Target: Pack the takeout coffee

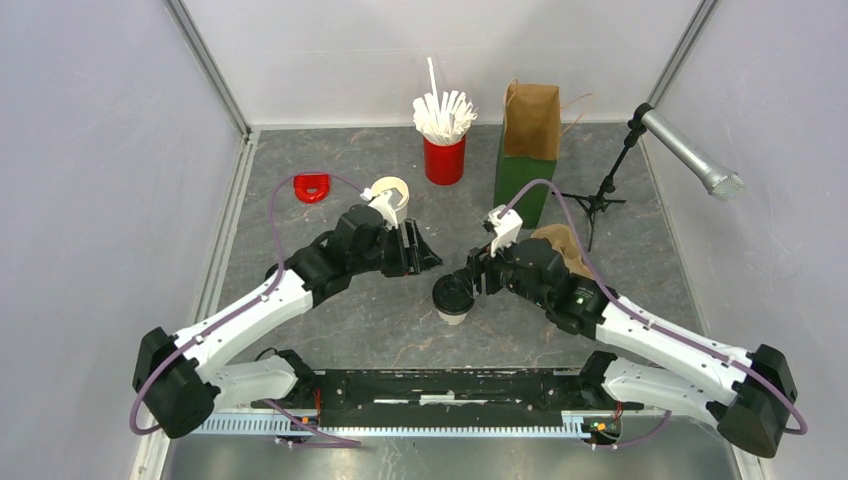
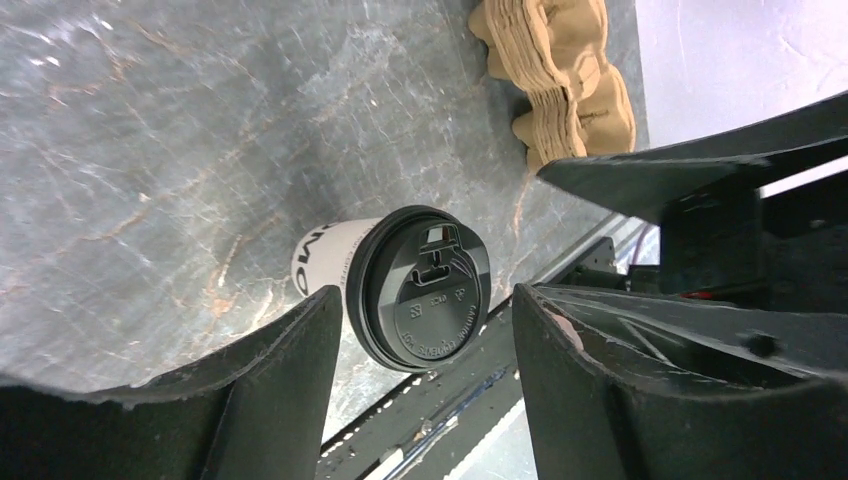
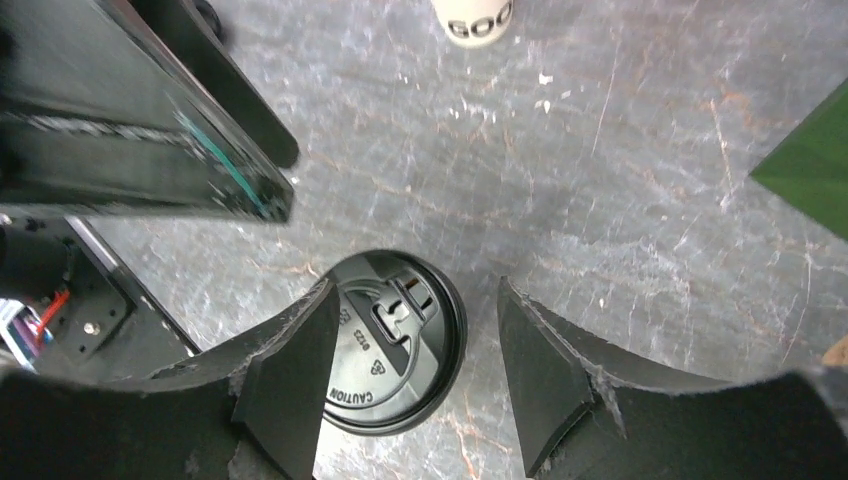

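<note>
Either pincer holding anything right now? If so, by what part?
Nothing held: left pincer and right pincer both open; lidded cup stands ungripped on the table.

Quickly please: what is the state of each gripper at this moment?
Left gripper: open, holding nothing.
Right gripper: open, fingers spread at the takeout coffee, not gripping it.

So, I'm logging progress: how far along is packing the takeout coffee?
Done: the black lid is on the takeout coffee. In hand: nothing; left gripper and right gripper flank it, both open. Left: the cup stands on the table, not in the brown bag.
</note>
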Available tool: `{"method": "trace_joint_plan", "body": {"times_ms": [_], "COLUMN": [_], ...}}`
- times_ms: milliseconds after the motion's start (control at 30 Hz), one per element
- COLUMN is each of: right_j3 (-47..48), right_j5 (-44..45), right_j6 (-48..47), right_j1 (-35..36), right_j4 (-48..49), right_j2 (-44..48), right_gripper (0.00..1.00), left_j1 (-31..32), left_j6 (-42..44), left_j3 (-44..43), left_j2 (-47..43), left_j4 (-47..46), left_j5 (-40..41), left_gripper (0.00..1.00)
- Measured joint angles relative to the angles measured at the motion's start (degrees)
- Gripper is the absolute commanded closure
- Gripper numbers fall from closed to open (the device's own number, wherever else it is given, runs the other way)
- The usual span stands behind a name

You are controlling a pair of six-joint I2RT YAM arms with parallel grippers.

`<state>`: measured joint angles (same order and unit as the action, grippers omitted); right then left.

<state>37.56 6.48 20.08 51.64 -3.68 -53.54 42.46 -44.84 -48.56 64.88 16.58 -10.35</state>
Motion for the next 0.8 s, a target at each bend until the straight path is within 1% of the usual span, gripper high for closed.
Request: {"method": "trace_joint_plan", "body": {"times_ms": [100, 167, 233, 333, 433, 533, 633, 700, 800], "right_j3": [1.0, 0.6, -0.4, -1.3, -1.8, -4.0, -8.7, -11.8, -17.7], "right_j5": [-0.3, -0.5, -0.9, -2.0, -3.2, -3.6, -3.4, -3.1, -3.8], "right_j6": [1.0, 3.2, 5.3, 8.0, 9.9, 12.8, 16.5, 19.3, 24.2], "right_j1": [0.1, 0.2, 0.2, 0.2, 0.2, 0.2, 0.4, 0.4, 0.4], "right_j4": [-3.8, -5.7, -6.3, -8.1, -8.6, -8.5, -7.0, -5.4, -0.5], "right_j2": [-2.4, -2.3, -1.0, 0.9, 1.8, 3.8, 7.3, 9.1, 11.4], "right_gripper": [0.38, 0.37, 0.34, 0.26, 0.24, 0.29, 0.34, 0.38, 0.39], "left_j1": [-0.3, -0.4, -0.4, -0.4, -0.4, -0.4, -0.4, -0.4, -0.4], "left_j6": [2.0, 3.2, 4.4, 6.1, 7.7, 9.2, 10.1, 10.5, 10.6], "left_j3": [-0.9, -1.0, -1.0, -1.0, -1.0, -1.0, -1.0, -1.0, -0.9], "left_j2": [-0.7, 0.1, 1.5, 3.9, 6.0, 8.3, 10.6, 12.2, 13.7], "left_j4": [1.5, 2.3, 2.8, 3.1, 3.0, 2.3, 1.4, 1.0, 0.5], "left_j5": [1.7, 1.8, 1.1, -0.3, -2.1, -4.0, -5.7, -6.7, -7.7], "left_gripper": [0.31, 0.30, 0.29, 0.26, 0.24, 0.24, 0.25, 0.27, 0.30]}}
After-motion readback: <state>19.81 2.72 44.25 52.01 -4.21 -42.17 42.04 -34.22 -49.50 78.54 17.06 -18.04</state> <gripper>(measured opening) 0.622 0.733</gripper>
